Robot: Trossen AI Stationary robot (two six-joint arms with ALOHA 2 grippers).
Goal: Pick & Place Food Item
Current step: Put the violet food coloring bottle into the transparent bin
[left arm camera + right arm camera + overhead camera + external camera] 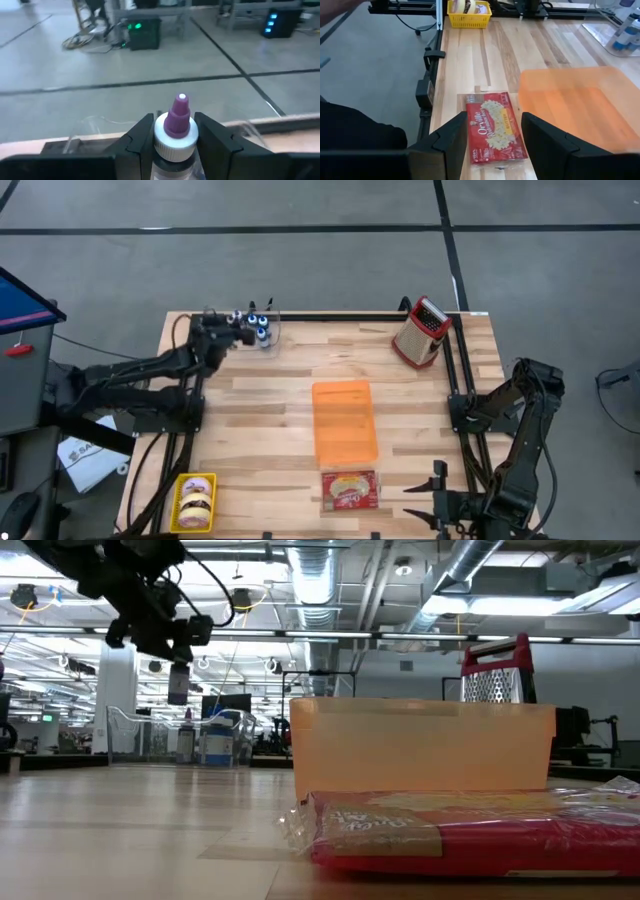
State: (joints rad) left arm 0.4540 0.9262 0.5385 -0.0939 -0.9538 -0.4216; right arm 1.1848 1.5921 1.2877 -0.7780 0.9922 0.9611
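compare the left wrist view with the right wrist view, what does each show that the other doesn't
Only the left wrist view: the left claw shut on a small bottle with a purple tip, at the table's far edge, floor beyond.

Only the right wrist view: the right claw open above a red popcorn box, an orange bin beside it, and a yellow basket at the far corner.

Both share the wooden table.
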